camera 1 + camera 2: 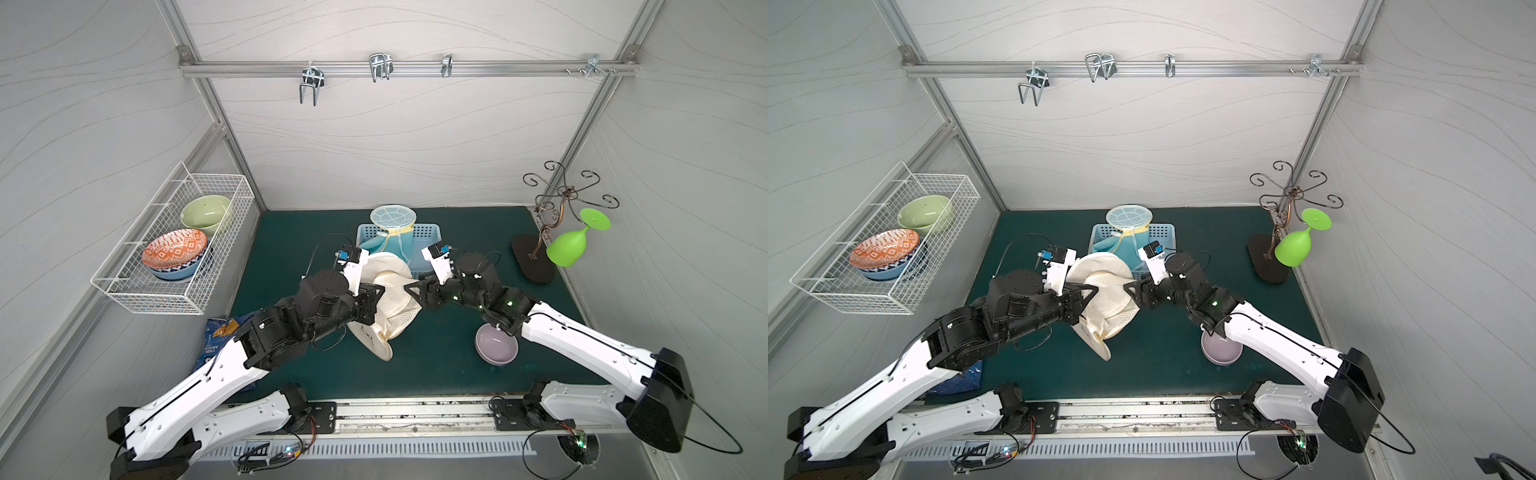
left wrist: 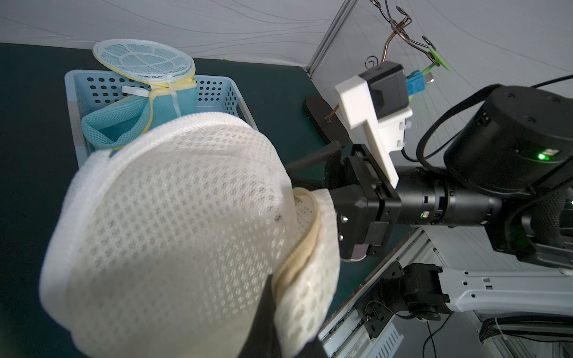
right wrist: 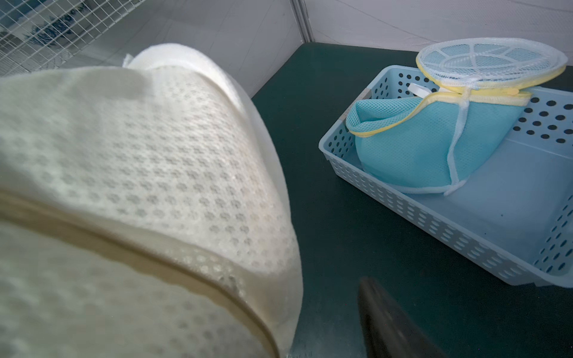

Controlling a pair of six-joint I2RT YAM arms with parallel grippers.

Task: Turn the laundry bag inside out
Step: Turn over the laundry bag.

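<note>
The jaws of your left gripper (image 1: 375, 296) were closed tight on the rim of the cream laundry bag (image 1: 395, 309). The jaws of your right gripper (image 1: 410, 291) stood apart at the opposite rim. The bag hung between both arms and drooped to the green bench (image 1: 436, 374), just before the blue basket (image 1: 428, 235).

left end effector (image 1: 377, 293): clamped | right end effector (image 1: 409, 290): jaws apart
</note>
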